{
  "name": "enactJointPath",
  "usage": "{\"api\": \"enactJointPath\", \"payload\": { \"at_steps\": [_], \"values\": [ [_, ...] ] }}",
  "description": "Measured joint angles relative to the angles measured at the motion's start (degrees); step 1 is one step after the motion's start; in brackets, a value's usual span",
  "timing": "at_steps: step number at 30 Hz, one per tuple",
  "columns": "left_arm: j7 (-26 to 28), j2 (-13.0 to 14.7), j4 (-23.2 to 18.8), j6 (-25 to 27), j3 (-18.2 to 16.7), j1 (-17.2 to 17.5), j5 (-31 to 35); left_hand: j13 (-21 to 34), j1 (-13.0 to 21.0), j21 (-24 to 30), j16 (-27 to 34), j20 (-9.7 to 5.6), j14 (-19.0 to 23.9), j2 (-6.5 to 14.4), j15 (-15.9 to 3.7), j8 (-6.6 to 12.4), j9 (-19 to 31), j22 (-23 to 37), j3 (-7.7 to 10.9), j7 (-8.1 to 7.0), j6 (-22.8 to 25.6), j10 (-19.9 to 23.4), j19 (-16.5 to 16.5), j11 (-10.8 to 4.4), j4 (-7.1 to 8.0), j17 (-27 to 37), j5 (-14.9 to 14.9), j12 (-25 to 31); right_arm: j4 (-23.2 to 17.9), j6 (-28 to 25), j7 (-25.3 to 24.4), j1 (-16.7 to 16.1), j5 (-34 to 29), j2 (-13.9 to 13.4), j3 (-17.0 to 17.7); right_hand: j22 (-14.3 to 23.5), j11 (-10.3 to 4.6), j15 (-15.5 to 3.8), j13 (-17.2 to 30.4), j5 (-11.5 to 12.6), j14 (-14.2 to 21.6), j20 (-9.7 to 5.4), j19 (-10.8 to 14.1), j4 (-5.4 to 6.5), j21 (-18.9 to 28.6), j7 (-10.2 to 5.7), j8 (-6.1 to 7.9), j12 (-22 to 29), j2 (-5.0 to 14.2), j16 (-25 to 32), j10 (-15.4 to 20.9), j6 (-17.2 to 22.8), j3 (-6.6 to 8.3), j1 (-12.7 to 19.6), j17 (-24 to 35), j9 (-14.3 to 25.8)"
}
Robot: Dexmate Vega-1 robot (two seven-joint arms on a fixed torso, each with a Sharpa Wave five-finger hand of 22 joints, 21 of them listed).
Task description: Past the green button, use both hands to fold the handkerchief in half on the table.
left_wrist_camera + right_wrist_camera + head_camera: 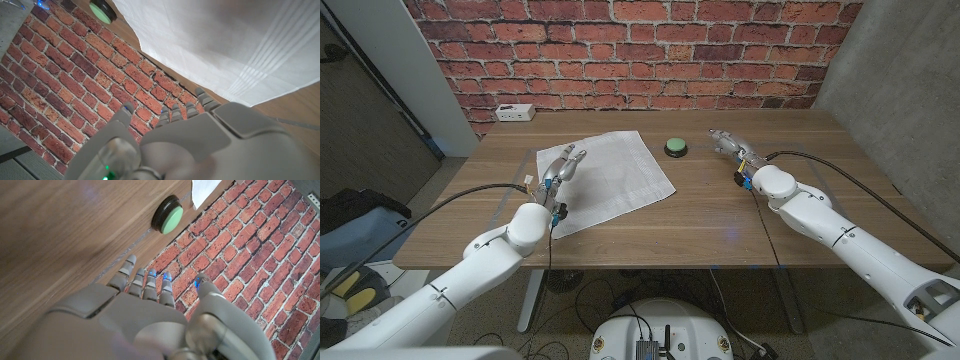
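A white handkerchief (608, 178) lies spread flat on the wooden table (720, 215), left of the round green button (675, 147). My left hand (562, 166) hovers over the cloth's left part with its fingers stretched out and apart, holding nothing. My right hand (731, 145) is to the right of the button, fingers extended, empty. In the left wrist view the handkerchief (215, 45) and the button (102, 9) show beyond my left hand (190, 135). From the right wrist, the button (168, 215) and a corner of the cloth (205, 190) lie past my right hand (150, 310).
A small white box sits at the table's back left corner, against the brick wall (640, 50). Black cables run along both arms. Bare wood stretches in front of and right of the button.
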Motion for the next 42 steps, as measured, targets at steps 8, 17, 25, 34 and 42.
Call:
{"api": "enactJointPath", "payload": {
  "at_steps": [8, 17, 25, 34, 42],
  "values": [
    [1.96, 0.56, -2.87, 2.64, -0.76, 2.47, 1.72, 0.00, 0.23, -0.56, 0.00, -0.65, -0.30, 0.23, -0.30, 0.00, 0.00, 0.00, 0.23, -0.01, 0.01, 0.55, -0.22, -0.54, 0.24, -0.01, 0.00, 0.00, -2.37, -2.36, -0.06, -0.03, -2.31, -1.04, -0.99, 0.00, -0.11, -0.30, 0.00, 0.00, 0.30, 0.00, 0.00, 0.05, 0.00, -0.09, 0.00, 0.00, 0.06, 0.23, 0.30, 0.31, 0.40, 0.53, 0.00, 0.00],
    [3.49, 1.12, -5.59, 5.33, -1.53, 4.87, 3.40, 0.00, 0.23, -0.78, 0.00, -0.65, -0.09, 0.23, -0.52, 0.00, -0.01, 0.00, 0.23, -0.23, 0.23, 0.63, -0.22, -0.63, 0.23, -0.01, -0.23, 0.00, -5.14, -5.71, 0.64, 0.37, -5.20, -2.33, -2.47, 0.00, -0.32, -0.51, -0.01, 0.00, 0.50, -0.14, 0.14, 0.06, 0.00, -0.10, 0.00, 0.00, 0.36, 0.23, 0.51, 0.70, 0.87, 0.83, -0.01, 0.00],
    [4.24, 1.35, -7.14, 7.81, -1.75, 6.05, 4.66, -0.01, 0.23, -0.79, 0.00, -0.20, -0.33, 0.23, -0.76, 0.00, -0.01, 0.00, 0.47, -0.51, 0.51, 0.63, -0.63, -0.63, -0.01, -0.01, -0.23, 0.00, -7.05, -8.59, 1.85, 1.24, -7.59, -3.22, -3.94, 0.00, -0.32, -0.72, -0.01, 0.00, 0.71, -0.21, 0.20, 0.17, 0.00, -0.10, 0.00, 0.00, 0.21, 0.23, 0.50, 0.70, 0.99, 0.98, -0.01, 0.00],
    [4.73, 1.61, -8.90, 10.82, -1.76, 6.87, 6.02, -0.01, 0.99, -1.19, 0.00, 0.99, -0.32, 0.52, -0.75, 0.00, -0.01, -0.01, 0.71, -1.35, 1.34, 0.93, -0.62, -0.93, -0.25, -0.01, -0.23, 0.00, -8.38, -11.07, 3.49, 2.33, -10.24, -3.75, -5.55, -0.01, -0.62, -0.94, -0.01, 0.22, 0.93, -0.20, 0.20, 0.33, 0.00, -0.42, 0.00, 0.00, 0.49, 0.23, 0.81, 1.02, 1.15, 1.30, -0.01, -0.01],
    [4.95, 1.98, -10.26, 13.61, -1.48, 7.35, 7.17, -0.01, 0.98, -1.40, 0.00, 0.27, -0.53, 0.52, -0.52, 0.00, -0.01, -0.01, 0.90, -1.65, 1.65, 1.14, -0.52, -0.72, -0.06, 0.00, -0.23, 0.00, -9.64, -13.33, 4.83, 3.22, -12.40, -4.11, -7.10, 0.00, -0.62, -1.03, -0.01, 0.22, 1.02, -0.20, 0.20, 0.29, 0.00, -0.41, -0.24, 0.00, 0.29, 0.23, 0.80, 1.01, 1.59, 1.50, -0.02, -0.01]
  ]
}}
